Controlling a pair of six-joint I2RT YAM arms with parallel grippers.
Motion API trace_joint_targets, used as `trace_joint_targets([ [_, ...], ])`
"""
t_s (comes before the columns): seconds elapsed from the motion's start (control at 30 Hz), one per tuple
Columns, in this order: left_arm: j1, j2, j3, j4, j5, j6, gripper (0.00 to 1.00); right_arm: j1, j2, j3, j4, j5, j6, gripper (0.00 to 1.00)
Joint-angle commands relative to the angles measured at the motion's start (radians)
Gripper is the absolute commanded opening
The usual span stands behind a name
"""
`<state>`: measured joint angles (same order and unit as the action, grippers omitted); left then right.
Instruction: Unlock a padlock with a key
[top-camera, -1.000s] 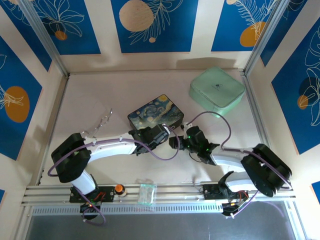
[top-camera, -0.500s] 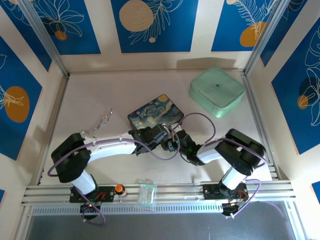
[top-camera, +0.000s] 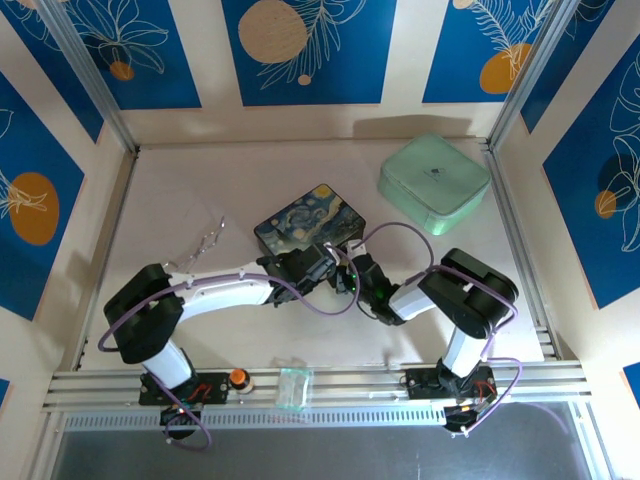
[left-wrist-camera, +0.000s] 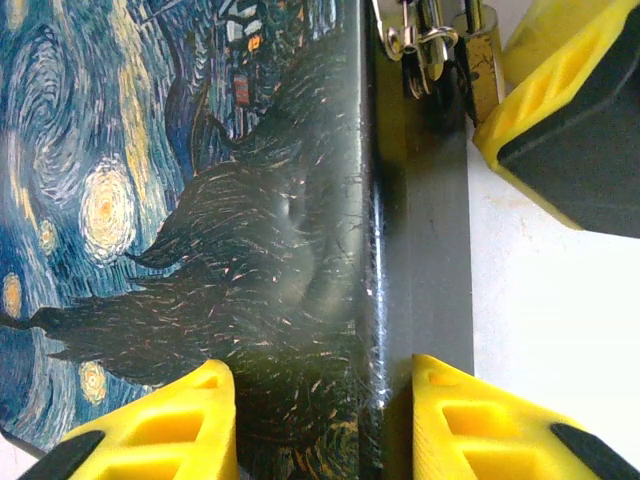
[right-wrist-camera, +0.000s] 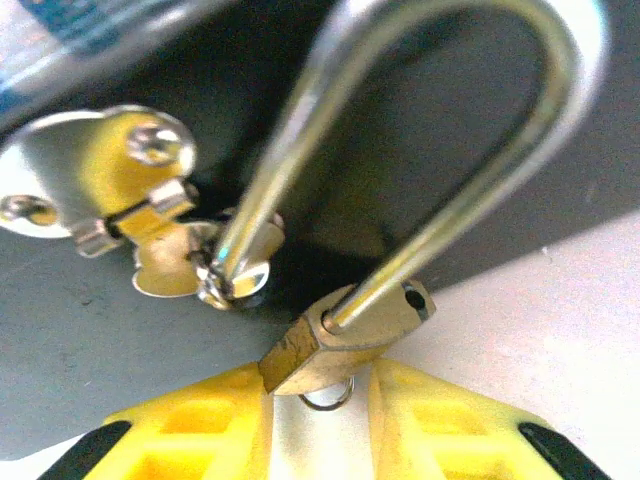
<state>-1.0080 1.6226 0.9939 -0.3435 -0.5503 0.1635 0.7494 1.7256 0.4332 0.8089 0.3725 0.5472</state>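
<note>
- Towards the left edge of the bench (top-camera: 180, 190) you have a small clear item (top-camera: 205, 243), too small to identify.
- Left gripper (left-wrist-camera: 322, 425): the jaws stand wide apart and grip nothing. They straddle the top front edge of the painted box (left-wrist-camera: 180, 200), one over the lid, the other over the front wall.
- The box sits mid-bench, skewed to the bench edges, its clasp side turned to the near edge.
- Padlock (right-wrist-camera: 345, 338): it hangs from the box's clasp (right-wrist-camera: 150, 200) on the front wall, with the brass body tilted. The silver shackle (right-wrist-camera: 450, 180) runs through the clasp; you cannot tell whether it is latched.
- Right gripper (right-wrist-camera: 320, 425): the jaws sit right at the underside of the padlock body, set narrowly apart. A small wire ring (right-wrist-camera: 326, 398) lies between their tips. You cannot tell whether they grip anything.
- From above, both grippers are just beside each other at the box's near side.
- A green case (top-camera: 433, 182) lies by the far right corner, well apart from the box.
</note>
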Motion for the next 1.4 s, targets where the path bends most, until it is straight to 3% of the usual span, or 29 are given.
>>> trace_joint_targets([
  [0.0,-0.010,0.036,-0.046,-0.204,0.158,0.040,0.27,-0.091,0.000,-0.010,0.046,-0.072,0.128,0.26],
  [0.13,-0.011,0.035,-0.049,-0.202,0.165,0.039,0.27,-0.140,0.006,-0.028,0.093,-0.159,0.206,0.24],
  [0.37,-0.011,0.047,-0.055,-0.200,0.149,0.034,0.27,-0.273,0.161,-0.038,0.337,-0.483,0.406,0.15],
  [0.63,-0.011,0.036,-0.057,-0.207,0.136,0.036,0.27,-0.326,0.317,-0.057,0.555,-0.555,0.601,0.08],
  [0.77,-0.011,0.046,-0.045,-0.211,0.127,0.029,0.27,-0.310,0.301,-0.067,0.495,-0.516,0.588,0.09],
  [0.9,-0.011,0.059,-0.036,-0.212,0.124,0.027,0.27,-0.328,0.274,-0.105,0.494,-0.499,0.575,0.14],
  [1.1,-0.011,0.062,-0.031,-0.213,0.119,0.028,0.27,-0.337,0.242,-0.114,0.465,-0.508,0.537,0.36],
  [1.23,-0.011,0.069,-0.029,-0.210,0.119,0.026,0.27,-0.331,0.263,-0.095,0.490,-0.535,0.530,0.38],
  [1.37,-0.011,0.081,-0.026,-0.214,0.119,0.024,0.27,-0.311,0.296,-0.070,0.522,-0.531,0.554,0.32],
])
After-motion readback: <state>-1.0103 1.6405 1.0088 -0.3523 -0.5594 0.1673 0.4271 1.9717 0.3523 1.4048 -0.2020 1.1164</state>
